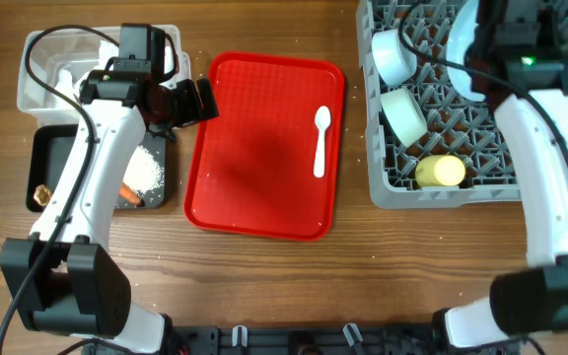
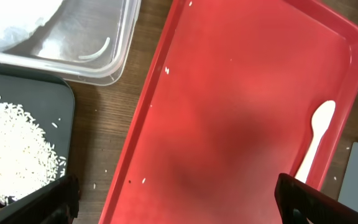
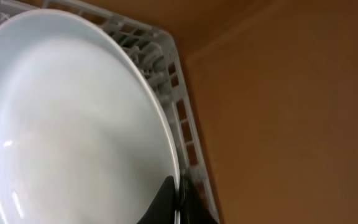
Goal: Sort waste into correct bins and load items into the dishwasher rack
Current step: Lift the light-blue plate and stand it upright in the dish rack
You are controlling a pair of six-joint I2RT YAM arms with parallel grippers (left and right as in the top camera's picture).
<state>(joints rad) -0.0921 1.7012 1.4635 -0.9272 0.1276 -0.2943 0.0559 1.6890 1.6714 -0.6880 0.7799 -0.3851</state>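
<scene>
My left gripper (image 1: pixel 190 99) (image 2: pixel 179 208) is open and empty above the left edge of the red serving tray (image 1: pixel 264 187) (image 2: pixel 229 93). A white plastic spoon (image 1: pixel 320 138) (image 2: pixel 316 134) lies on the tray's right side. My right gripper (image 1: pixel 483 44) (image 3: pixel 178 200) is shut on the rim of the light blue plate (image 1: pixel 459 44) (image 3: pixel 67 124), held on edge over the grey dishwasher rack (image 1: pixel 402 187) (image 3: pixel 166 56). Two light blue bowls (image 1: pixel 394 54) (image 1: pixel 404 115) and a yellow cup (image 1: pixel 442 171) lie in the rack. The black tray (image 1: pixel 52 158) holds rice (image 1: pixel 146 170) (image 2: pixel 11 149), a carrot (image 1: pixel 129 197) and a brown lump (image 1: pixel 39 194).
The clear tub (image 1: pixel 37 59) (image 2: pixel 92 43) stands at the back left, behind the black tray, with a white napkin (image 2: pixel 11 18) in it. A few rice grains lie on the wood and on the red tray. The rack fills the table's right side.
</scene>
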